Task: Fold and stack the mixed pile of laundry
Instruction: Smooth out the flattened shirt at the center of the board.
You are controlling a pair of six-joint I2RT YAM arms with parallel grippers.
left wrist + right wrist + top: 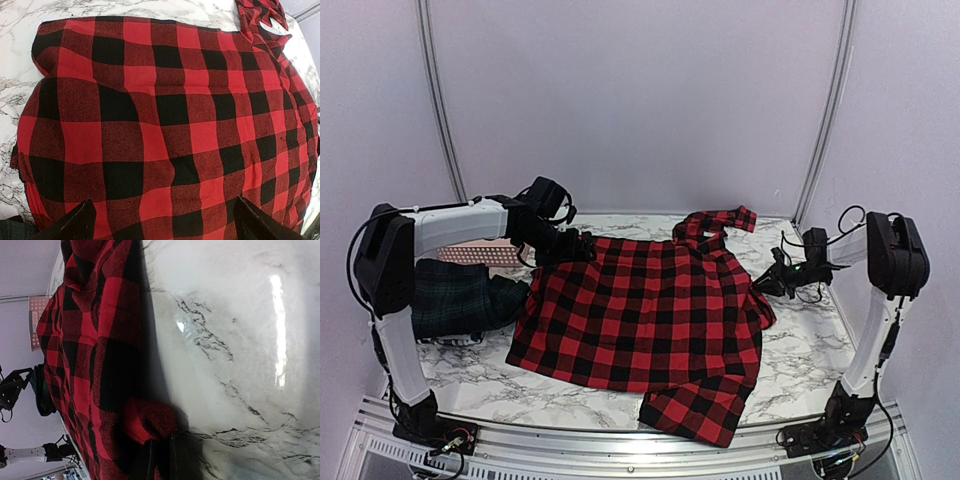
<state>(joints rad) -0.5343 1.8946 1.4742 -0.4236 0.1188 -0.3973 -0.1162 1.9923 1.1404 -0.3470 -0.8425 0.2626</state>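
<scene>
A red-and-black checked shirt (650, 310) lies spread flat on the marble table (800, 350), with one sleeve trailing toward the front edge. In the left wrist view the shirt (165, 125) fills the frame. My left gripper (575, 245) hovers over its far left edge, and the left gripper (163, 201) stands open wide with cloth below it and nothing gripped. My right gripper (765, 285) is at the shirt's right edge. In the right wrist view the right gripper (162, 442) is shut on a bunched fold of the shirt (90, 340). A dark green plaid garment (460, 295) lies at the left.
A pink lattice basket (485, 252) sits behind the green garment, under the left arm. Bare marble (225, 340) stretches right of the shirt. Pale walls enclose the table on three sides, and a metal rail (620, 445) runs along the front.
</scene>
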